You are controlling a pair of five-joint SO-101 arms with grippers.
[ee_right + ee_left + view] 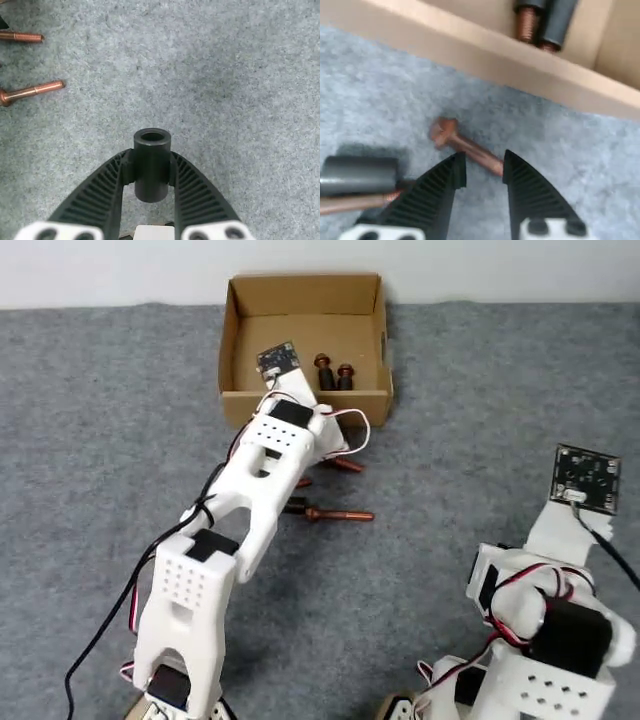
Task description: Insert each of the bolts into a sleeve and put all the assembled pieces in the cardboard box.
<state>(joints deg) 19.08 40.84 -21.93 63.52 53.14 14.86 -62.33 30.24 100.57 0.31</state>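
The cardboard box [235, 340] stands at the back with two bolt-and-sleeve pieces [334, 372] inside, also seen past the box wall [520, 55] as pieces [540, 20]. My left gripper [484, 162] is open, low over the carpet just in front of the box, its fingers [445, 182] on either side of the shaft of a loose copper bolt [455, 140]. That bolt [347, 465] lies beside the left arm [270, 460]. My right gripper [151, 172] is shut on a black sleeve [152, 145], held upright with its bore facing the camera.
A second bolt [340, 513] lies nearer the front, with a dark sleeve [360, 174] close to it; whether they are joined I cannot tell. Both bolts [32, 91] lie off to one side of the right gripper. Grey carpet [480, 420] lies open at the right.
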